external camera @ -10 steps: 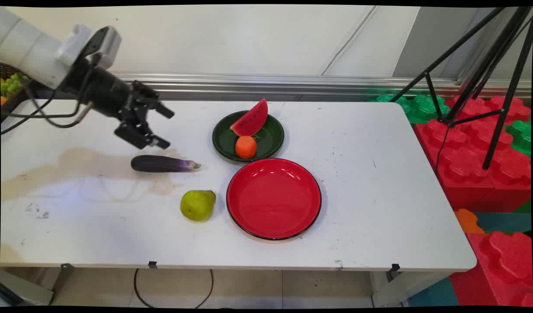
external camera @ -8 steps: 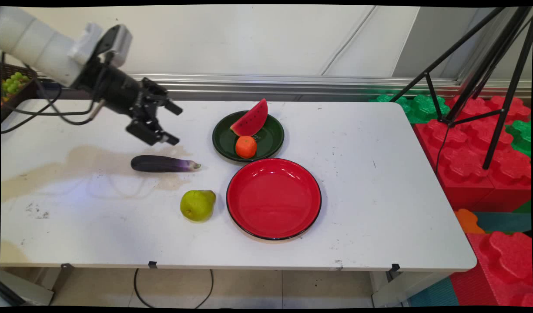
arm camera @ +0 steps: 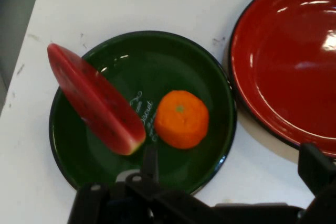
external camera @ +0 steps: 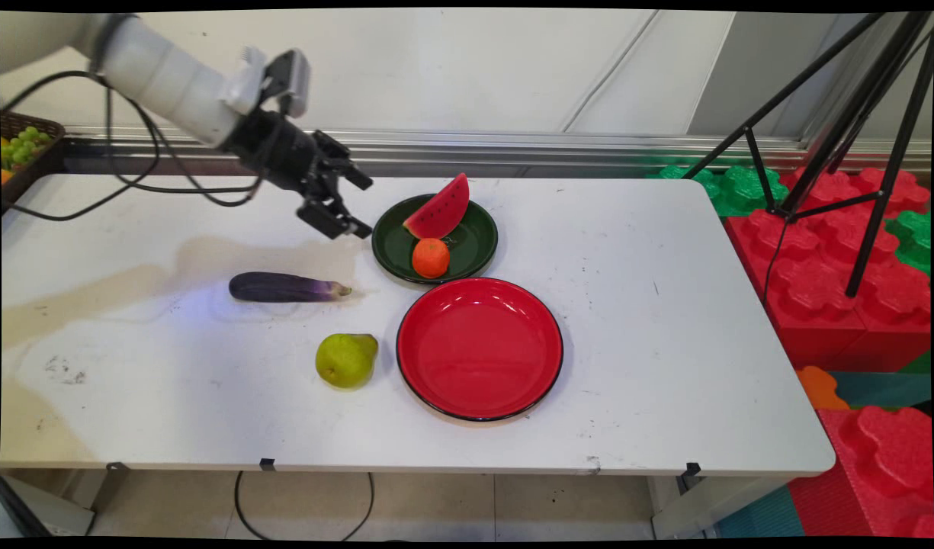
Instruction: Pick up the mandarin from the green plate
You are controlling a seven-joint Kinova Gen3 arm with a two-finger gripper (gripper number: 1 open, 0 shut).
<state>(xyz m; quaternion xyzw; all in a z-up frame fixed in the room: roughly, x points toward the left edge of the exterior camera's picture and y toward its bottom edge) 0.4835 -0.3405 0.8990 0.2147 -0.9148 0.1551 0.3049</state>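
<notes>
Looking at your main view: gripper hangs above table, fingers apart, nothing between them, just left of green plate holding watermelon slice and orange. Eggplant, pear, red plate lie nearer you. Against 0.7 s ago, gripper has moved right, off eggplant toward green plate.

Hand view: green plate straight ahead of fingers, watermelon slice and orange on it, red plate alongside.

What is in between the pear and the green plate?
In the main view, only bare white table lies between the pear and the green plate. The eggplant lies off to the left, the red plate off to the right.
</notes>
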